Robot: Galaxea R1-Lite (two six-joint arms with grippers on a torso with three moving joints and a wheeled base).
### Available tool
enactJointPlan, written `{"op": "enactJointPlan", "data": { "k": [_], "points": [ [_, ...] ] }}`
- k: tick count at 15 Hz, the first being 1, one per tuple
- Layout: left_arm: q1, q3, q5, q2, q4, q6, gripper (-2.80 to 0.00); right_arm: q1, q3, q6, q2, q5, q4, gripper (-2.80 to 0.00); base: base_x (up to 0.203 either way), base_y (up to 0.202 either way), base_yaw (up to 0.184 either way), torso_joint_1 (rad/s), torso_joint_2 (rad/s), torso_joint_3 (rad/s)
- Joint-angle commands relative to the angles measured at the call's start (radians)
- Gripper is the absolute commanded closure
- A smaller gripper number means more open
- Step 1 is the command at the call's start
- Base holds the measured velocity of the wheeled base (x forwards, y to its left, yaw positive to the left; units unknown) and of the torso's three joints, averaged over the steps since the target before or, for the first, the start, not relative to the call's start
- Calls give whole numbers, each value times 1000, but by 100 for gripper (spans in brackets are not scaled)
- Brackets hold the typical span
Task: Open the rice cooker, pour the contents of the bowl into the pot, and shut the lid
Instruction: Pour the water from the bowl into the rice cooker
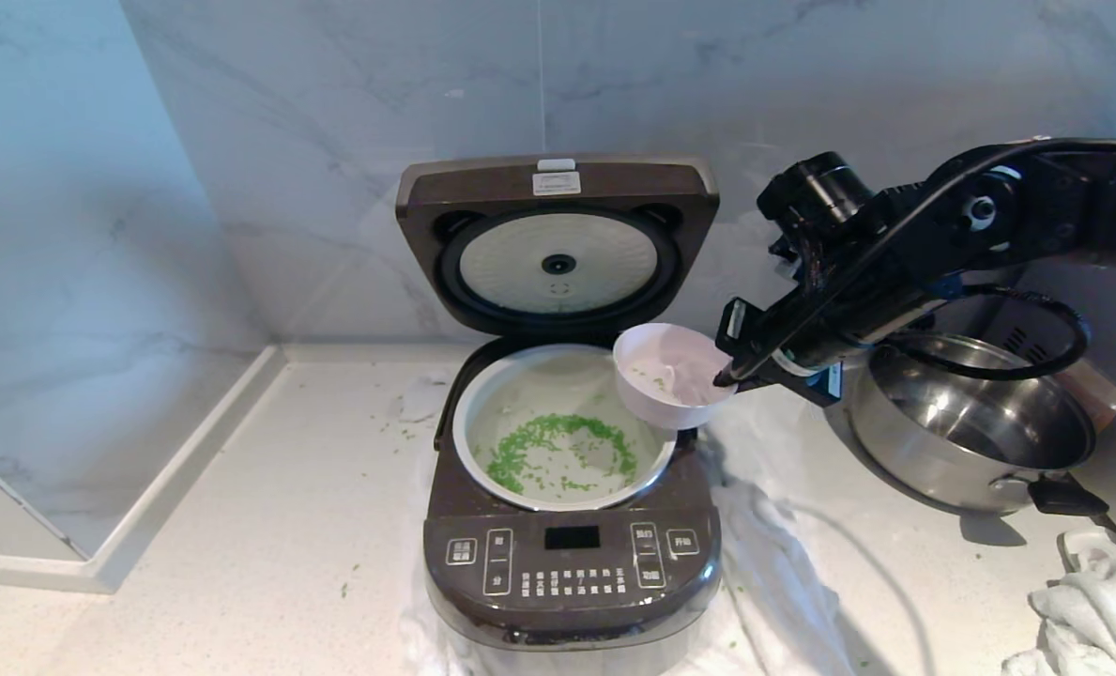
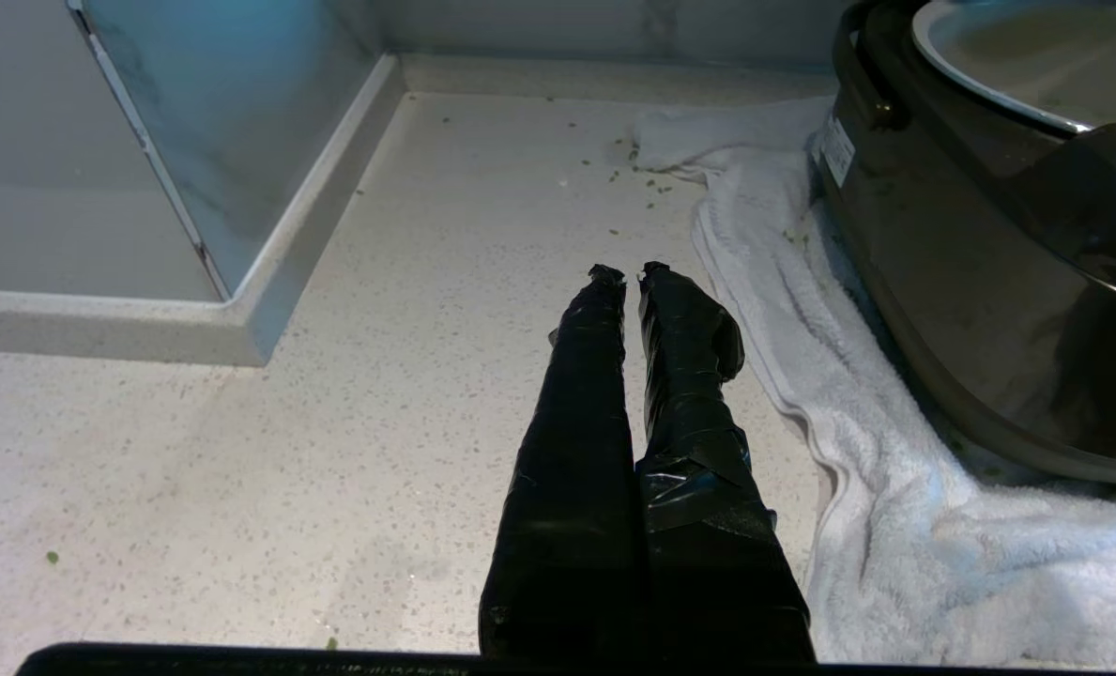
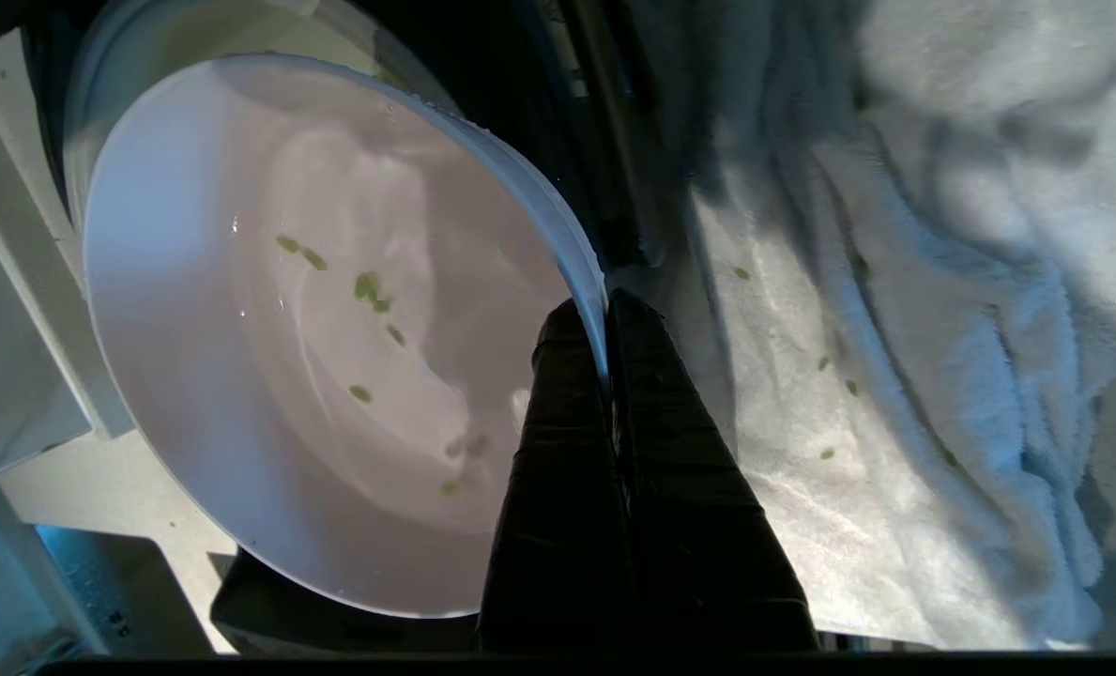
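Note:
The dark brown rice cooker [image 1: 572, 573] stands in the middle of the counter with its lid [image 1: 558, 244] swung up against the wall. Its pale pot [image 1: 482, 413] holds a ring of green contents [image 1: 558, 451]. My right gripper [image 1: 722, 380] [image 3: 603, 319] is shut on the rim of the bowl [image 1: 665, 376] [image 3: 238, 394], held tilted above the cooker's right back corner. A few green bits cling inside the bowl. My left gripper [image 2: 628, 274] hangs shut over the bare counter, left of the cooker [image 2: 970, 282].
A white towel [image 1: 783, 554] [image 2: 895, 488] lies under and around the cooker, with green flecks scattered on it. A shiny steel pan [image 1: 970, 422] with black handles sits at the right. Another white cloth [image 1: 1093, 610] is at the front right. A raised ledge [image 1: 182, 469] borders the counter's left.

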Motion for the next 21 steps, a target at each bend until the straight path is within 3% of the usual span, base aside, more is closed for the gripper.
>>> {"op": "enactJointPlan", "data": {
  "k": [1,4,15,21],
  "points": [
    [0,6,0,0,-1,0,0,21,-31,14,39,-4,3,0,0,0,0,0,0,0],
    [0,6,0,0,-1,0,0,46,-84,32,74,-31,2,0,0,0,0,0,0,0],
    [0,8,0,0,-2,-1,0,211,-164,59,159,-388,-22,0,0,0,0,0,0,0],
    [0,8,-1,0,-4,-2,0,165,-134,124,138,-326,-20,0,0,0,0,0,0,0]
  ]
}}
